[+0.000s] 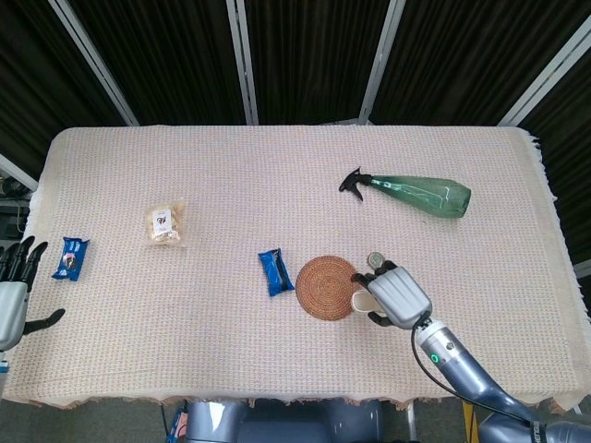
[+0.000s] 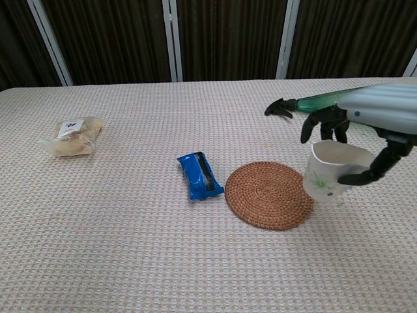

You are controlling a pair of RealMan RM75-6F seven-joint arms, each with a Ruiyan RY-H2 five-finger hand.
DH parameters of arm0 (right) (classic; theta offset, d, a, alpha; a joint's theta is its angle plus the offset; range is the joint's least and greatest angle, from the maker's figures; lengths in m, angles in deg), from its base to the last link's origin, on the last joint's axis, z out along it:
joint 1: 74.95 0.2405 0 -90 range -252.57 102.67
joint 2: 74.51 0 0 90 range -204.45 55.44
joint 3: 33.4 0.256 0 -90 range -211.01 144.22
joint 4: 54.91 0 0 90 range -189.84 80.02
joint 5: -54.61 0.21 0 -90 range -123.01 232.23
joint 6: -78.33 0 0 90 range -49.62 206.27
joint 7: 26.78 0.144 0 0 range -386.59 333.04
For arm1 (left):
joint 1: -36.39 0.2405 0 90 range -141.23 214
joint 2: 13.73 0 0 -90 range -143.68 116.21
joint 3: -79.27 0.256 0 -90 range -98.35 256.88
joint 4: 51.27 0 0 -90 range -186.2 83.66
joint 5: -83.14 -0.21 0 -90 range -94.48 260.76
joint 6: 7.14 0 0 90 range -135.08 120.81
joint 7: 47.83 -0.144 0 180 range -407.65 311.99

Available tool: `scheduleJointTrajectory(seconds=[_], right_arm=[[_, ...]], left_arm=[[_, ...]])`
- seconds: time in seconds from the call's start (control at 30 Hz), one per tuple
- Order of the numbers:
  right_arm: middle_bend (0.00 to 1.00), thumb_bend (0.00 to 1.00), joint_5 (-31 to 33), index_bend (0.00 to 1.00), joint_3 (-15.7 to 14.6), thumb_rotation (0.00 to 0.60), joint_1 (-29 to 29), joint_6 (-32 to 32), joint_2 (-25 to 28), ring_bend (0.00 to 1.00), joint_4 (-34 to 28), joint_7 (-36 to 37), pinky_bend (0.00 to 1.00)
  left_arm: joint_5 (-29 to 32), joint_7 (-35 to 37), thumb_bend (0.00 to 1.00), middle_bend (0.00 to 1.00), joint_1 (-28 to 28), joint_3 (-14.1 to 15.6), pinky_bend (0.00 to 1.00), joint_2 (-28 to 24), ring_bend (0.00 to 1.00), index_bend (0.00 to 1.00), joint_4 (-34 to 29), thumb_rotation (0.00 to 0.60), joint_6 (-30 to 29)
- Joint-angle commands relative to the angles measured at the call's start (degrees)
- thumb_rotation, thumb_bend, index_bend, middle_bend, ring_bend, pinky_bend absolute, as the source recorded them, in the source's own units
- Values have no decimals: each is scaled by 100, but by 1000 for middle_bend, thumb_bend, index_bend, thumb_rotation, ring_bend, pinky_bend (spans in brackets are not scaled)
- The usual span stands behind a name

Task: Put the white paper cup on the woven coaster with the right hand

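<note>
My right hand (image 1: 394, 295) (image 2: 365, 130) grips the white paper cup (image 2: 329, 173) (image 1: 362, 301) around its side, from the right. The cup hangs tilted, off the table, at the right edge of the round woven coaster (image 2: 269, 194) (image 1: 326, 286). Green leaf print shows on the cup's side. My left hand (image 1: 13, 293) sits at the table's far left edge, fingers spread, holding nothing; the chest view does not show it.
A blue snack packet (image 2: 199, 175) lies just left of the coaster. A green spray bottle (image 1: 416, 194) lies on its side behind my right hand. A small grey object (image 1: 375, 262) peeks out beside the hand. A snack bag (image 1: 164, 225) and another blue packet (image 1: 70, 257) lie far left.
</note>
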Motion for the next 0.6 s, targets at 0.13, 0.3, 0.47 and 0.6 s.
scheduleJointTrajectory(seconds=[0.13,0.3,0.47,0.6], right_arm=[[485,185,1247,278,438,600,682,-263,-547,422,134,-945,317],[485,185,1836,277,422,600,961,-219,-897,420,290,-1387,317],[485,185,2233,277,331,600,1158,-63,-1178,418,470,-1737,317],[464,176,2437,270,291,600,1245,58,-1320,403,521,-1856,317]], left_arm=[[175,32,0,0,-49,-69,0,-10,0,0,35,600,112],[244,54,0,0,-63,-93,0,-27,0,0,43,600,148],[282,91,0,0,-72,-100,0,-45,0,0,52,600,180],[286,106,0,0,-80,-97,0,-56,0,0,49,600,196]])
